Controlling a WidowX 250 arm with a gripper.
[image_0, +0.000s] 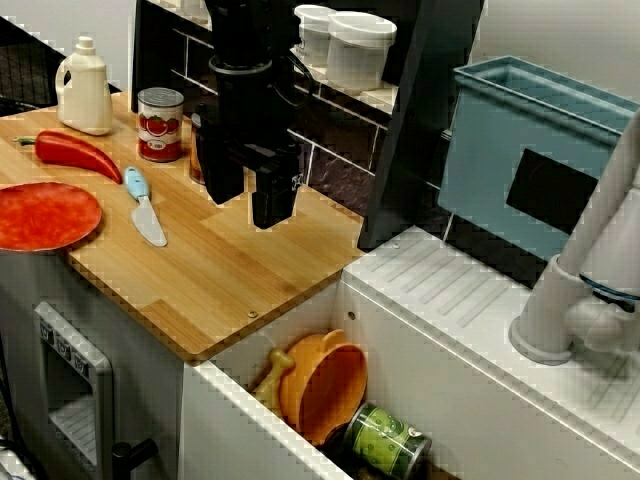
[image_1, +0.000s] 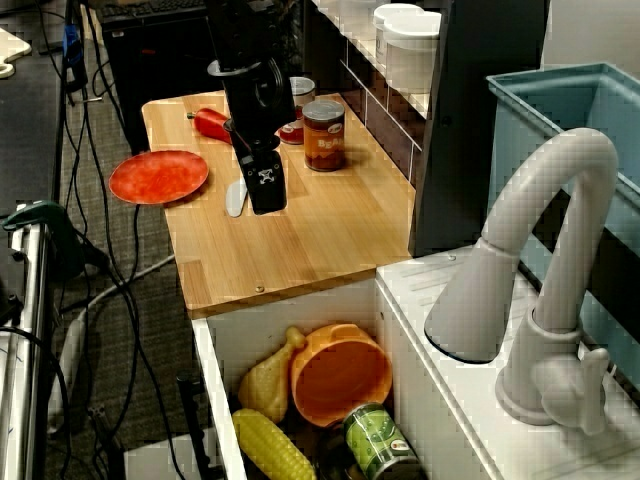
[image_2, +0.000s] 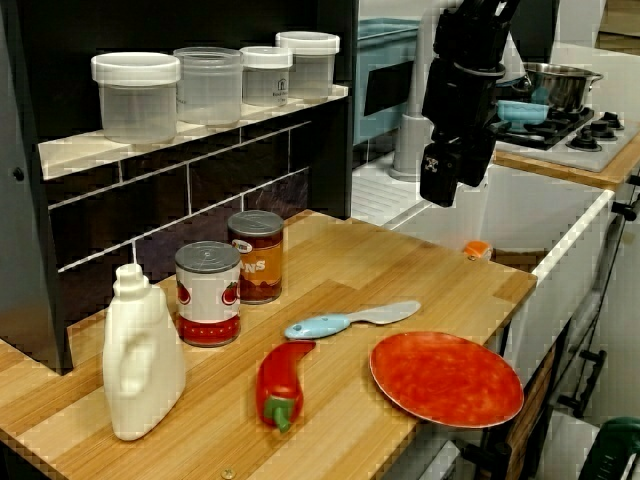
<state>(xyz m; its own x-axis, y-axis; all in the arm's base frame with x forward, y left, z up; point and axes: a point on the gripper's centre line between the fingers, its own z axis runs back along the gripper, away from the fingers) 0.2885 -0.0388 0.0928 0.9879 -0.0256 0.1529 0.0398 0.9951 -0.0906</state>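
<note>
Even, bright indoor light with soft, faint shadows; all three views are coarse, with jagged, blocky edges.

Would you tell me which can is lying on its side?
The green can in the sink; the tomato can and brown can stand upright on the counter.

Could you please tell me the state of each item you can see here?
End effector: open, empty, above the counter.
Knife: lying flat on counter.
Red plate: empty.
Tomato can: upright.
Green can: on its side in the sink.
Orange bowl: tilted on edge in sink.
White bottle: upright, capped.
</note>
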